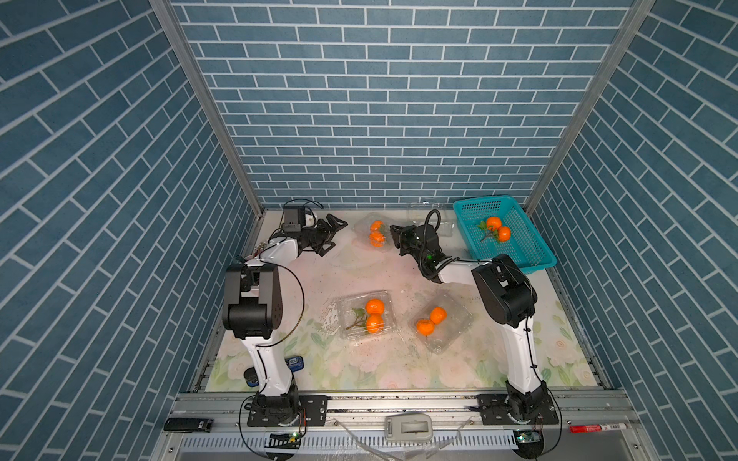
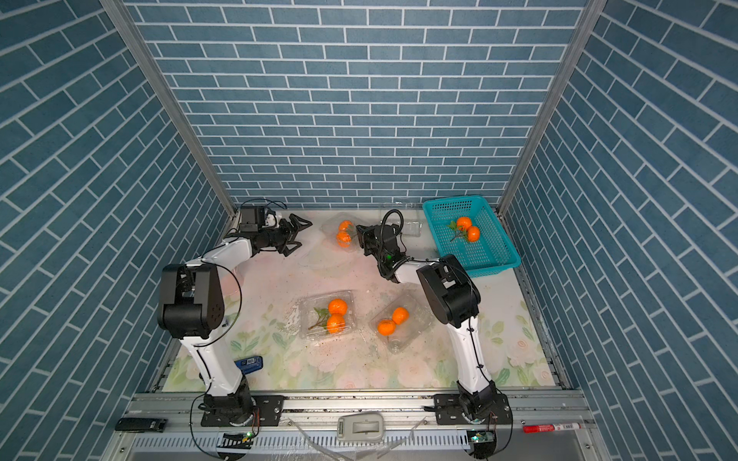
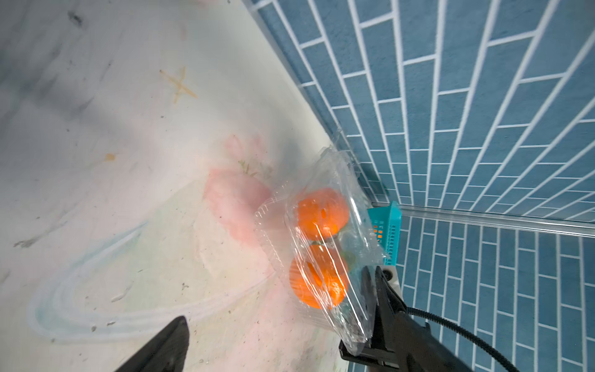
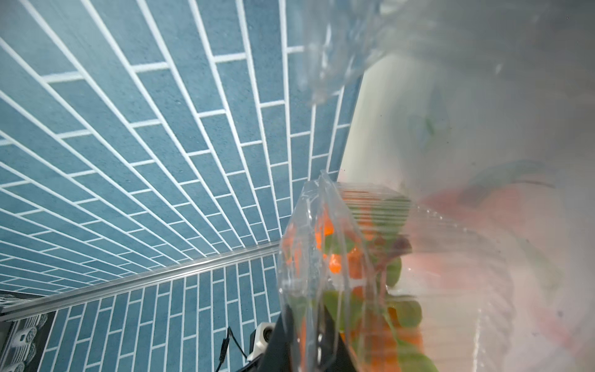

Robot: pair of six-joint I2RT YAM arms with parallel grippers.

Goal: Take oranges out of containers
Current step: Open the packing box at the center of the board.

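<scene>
Three clear plastic clamshell containers each hold a joined pair of bright oranges. The far container (image 1: 364, 228) lies toward the back of the table with its pair (image 1: 376, 232) showing through the plastic, and my right gripper (image 3: 373, 273) pinches its thin rim. The leafy-pair container (image 1: 346, 319) and the skewed container (image 1: 457, 319) lie nearer me, apart, holding a stemmed pair (image 1: 374, 315) and a bare pair (image 1: 431, 321). A loose pair (image 1: 498, 229) with leaves lies in the teal basket (image 1: 531, 255).

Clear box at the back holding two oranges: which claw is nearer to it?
Right. The right claw pinches one edge of the clear box; the left claw, wide open, stands apart from its opposite side.
</scene>
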